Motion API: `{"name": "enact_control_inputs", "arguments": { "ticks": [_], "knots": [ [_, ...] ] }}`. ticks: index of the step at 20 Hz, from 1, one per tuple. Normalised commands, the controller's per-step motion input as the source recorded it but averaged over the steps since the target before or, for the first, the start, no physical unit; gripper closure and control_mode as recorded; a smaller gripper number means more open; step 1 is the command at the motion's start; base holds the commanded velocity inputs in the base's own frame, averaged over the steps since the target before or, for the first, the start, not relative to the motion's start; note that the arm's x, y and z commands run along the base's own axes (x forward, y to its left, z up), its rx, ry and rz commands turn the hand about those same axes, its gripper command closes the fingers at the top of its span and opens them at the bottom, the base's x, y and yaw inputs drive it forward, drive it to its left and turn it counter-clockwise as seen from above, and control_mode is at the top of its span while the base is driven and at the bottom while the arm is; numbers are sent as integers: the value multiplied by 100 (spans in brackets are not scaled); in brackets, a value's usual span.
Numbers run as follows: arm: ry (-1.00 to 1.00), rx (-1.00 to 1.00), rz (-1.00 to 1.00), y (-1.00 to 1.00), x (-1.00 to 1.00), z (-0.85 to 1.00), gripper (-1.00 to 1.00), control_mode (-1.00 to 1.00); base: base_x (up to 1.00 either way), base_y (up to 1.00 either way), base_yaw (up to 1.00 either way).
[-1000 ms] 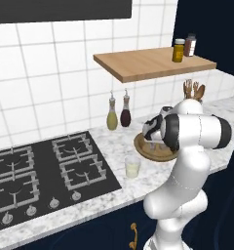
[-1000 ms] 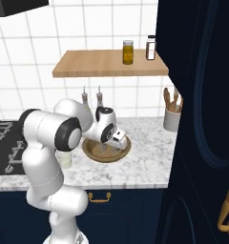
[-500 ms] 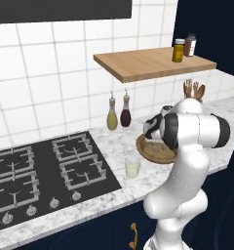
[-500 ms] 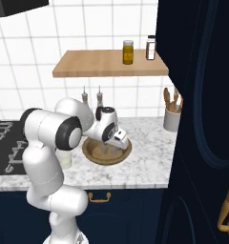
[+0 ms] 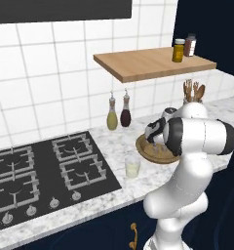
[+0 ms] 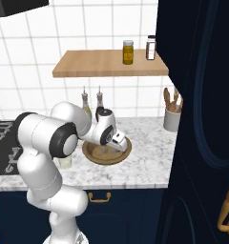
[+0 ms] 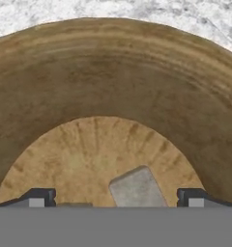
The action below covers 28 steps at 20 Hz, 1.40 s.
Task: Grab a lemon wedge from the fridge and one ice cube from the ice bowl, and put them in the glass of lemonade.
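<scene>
Here the gripper hangs wide, seemingly inside the ice bowl.

Rear flanking views; close hand view into ice bowl

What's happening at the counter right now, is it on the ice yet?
Yes. The arm has its gripper down inside the ice bowl, jaws open, with a pale grey ice cube lying on the bowl's floor between the fingertips but not yet gripped. The bowl sits on the marble counter below the wooden shelf. The glass of lemonade stands beside the bowl, near the stove, and is untouched.
</scene>
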Motion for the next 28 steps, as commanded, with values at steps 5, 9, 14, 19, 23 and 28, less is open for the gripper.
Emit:
{"name": "enact_control_inputs", "arguments": {
  "ticks": [5, 9, 14, 19, 23, 28],
  "knots": [
    [4, 0, -8, 4, 0, 4, -100, -100, 0, 0, 0],
    [9, 0, -14, 24, 0, 5, -100, -100, 0, 0, 0],
    [5, 0, -17, 2, -2, 0, -100, -100, 0, 0, 0],
    [3, 0, -15, -25, 0, -17, -100, -100, 0, 0, 0],
    [1, -2, -12, -7, 3, -31, -100, -100, 0, 0, 0],
    [3, -1, -14, 6, 0, -15, 100, -100, 0, 0, 0]
  ]
}}
